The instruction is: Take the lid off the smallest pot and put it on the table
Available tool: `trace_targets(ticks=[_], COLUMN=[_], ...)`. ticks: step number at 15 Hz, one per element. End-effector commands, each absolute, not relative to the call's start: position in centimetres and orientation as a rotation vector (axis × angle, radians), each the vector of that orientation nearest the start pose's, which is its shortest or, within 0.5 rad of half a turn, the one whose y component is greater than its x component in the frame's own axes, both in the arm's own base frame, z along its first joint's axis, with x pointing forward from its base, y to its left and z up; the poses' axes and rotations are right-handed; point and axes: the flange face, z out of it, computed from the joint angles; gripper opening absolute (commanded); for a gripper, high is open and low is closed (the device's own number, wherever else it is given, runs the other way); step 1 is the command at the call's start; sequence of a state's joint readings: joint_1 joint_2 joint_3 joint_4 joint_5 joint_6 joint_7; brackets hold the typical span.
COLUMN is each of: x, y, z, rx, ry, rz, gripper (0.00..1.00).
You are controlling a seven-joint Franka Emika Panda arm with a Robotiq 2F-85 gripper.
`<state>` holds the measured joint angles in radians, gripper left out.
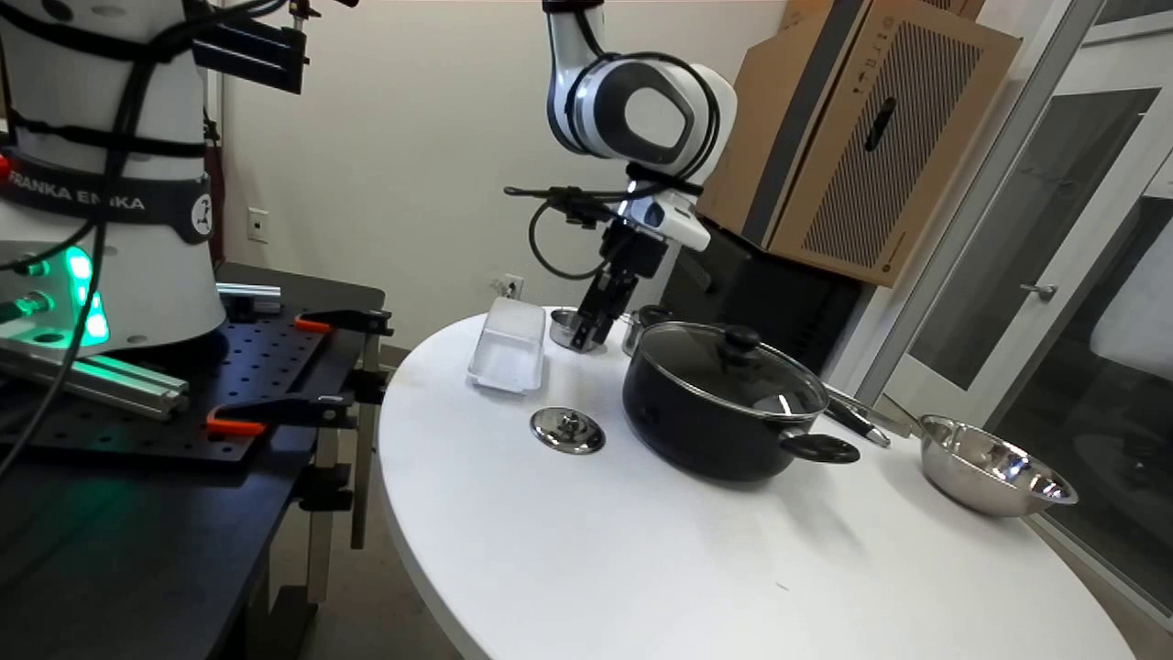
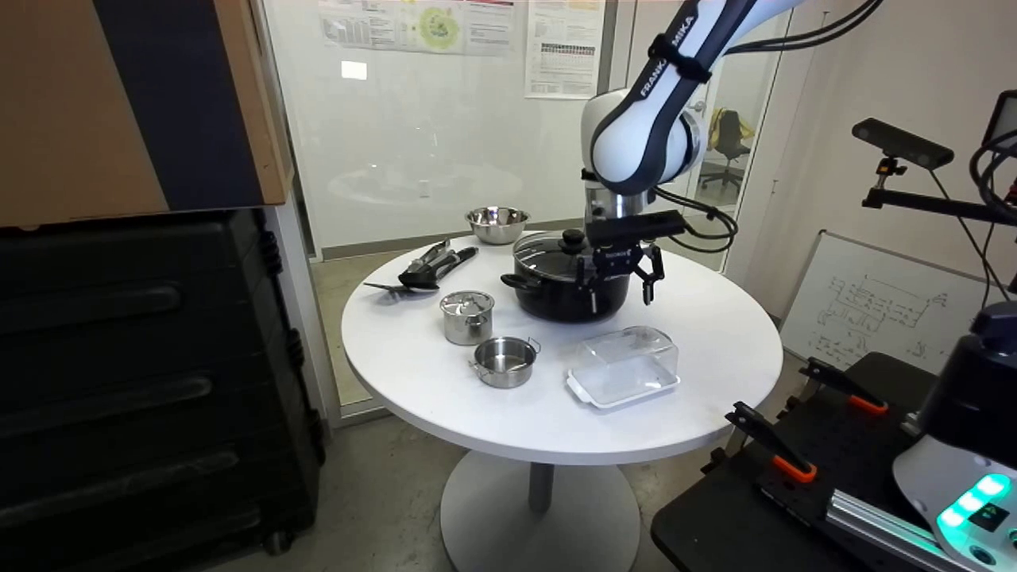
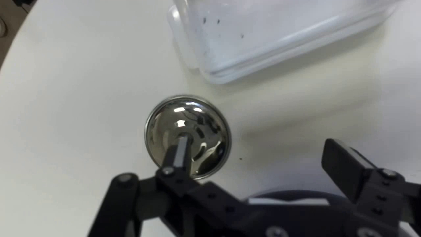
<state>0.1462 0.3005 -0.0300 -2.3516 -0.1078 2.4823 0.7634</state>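
The small silvery lid (image 1: 567, 431) lies on the white table (image 1: 641, 568), between the clear box and the black pot. In the wrist view the lid (image 3: 197, 121) shows knob up, with one finger covering part of it. The smallest pot (image 2: 505, 373) stands uncovered on the table; in an exterior view it (image 1: 560, 332) is partly behind my gripper (image 1: 588, 339). My gripper (image 2: 620, 295) is open and empty, above the table; its spread fingers also show in the wrist view (image 3: 258, 140). The lid does not show clearly in the exterior view with the uncovered pot in full.
The large black pot (image 1: 715, 431) with its glass lid stands close to the gripper. A clear box (image 2: 624, 385) is near the table edge. A lidded steel pot (image 2: 467, 326), black utensils (image 2: 433, 270) and a steel bowl (image 2: 497, 229) also stand on the table.
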Motion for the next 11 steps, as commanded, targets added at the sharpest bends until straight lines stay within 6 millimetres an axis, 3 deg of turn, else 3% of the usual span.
trace_targets(ticks=[1, 5, 6, 8, 11], x=[46.3, 44.8, 46.4, 46.1, 46.2], y=[9.6, 13.5, 12.8, 13.4, 12.9], z=[25.3, 30.4, 28.4, 29.4, 28.6], rx=[-3.169, -3.158, -3.167, -3.165, -3.167], ry=[0.623, 0.42, 0.505, 0.488, 0.505], rz=[0.195, 0.127, 0.139, 0.113, 0.14], gripper=[1.0, 1.0, 1.0, 1.0, 1.0])
